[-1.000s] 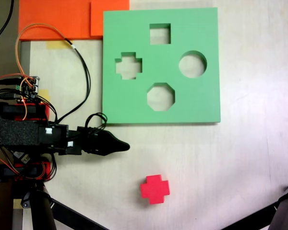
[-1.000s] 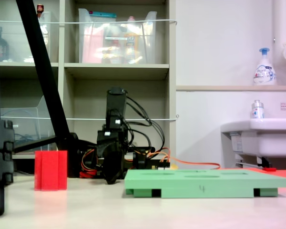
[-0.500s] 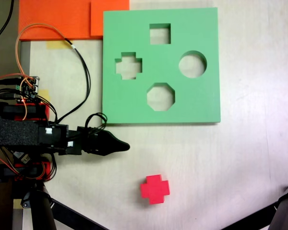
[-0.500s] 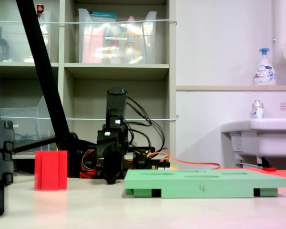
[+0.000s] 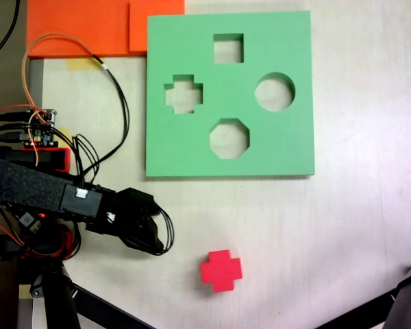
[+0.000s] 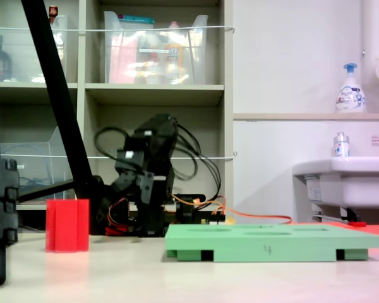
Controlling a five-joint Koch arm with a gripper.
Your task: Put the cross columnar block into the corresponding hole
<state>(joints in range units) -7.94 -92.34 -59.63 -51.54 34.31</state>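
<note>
Gripper (image 5: 151, 233) swung toward cross columnar block (image 5: 220, 270) since earlier frame; fingers' opening cannot be told; board (image 6: 271, 242) edge marked "4"

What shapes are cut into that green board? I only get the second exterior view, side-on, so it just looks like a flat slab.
Observer: In the first exterior view, from above, the green foam board has four cutouts: a square hole, a round hole, an octagonal hole and a plus-shaped hole.
Operator: Does the red block fit one?
Observer: From above, the red block is plus-shaped too.
Operator: Is the hand touching it?
Observer: No, the hand is apart from it, on the first exterior view's left.
</note>
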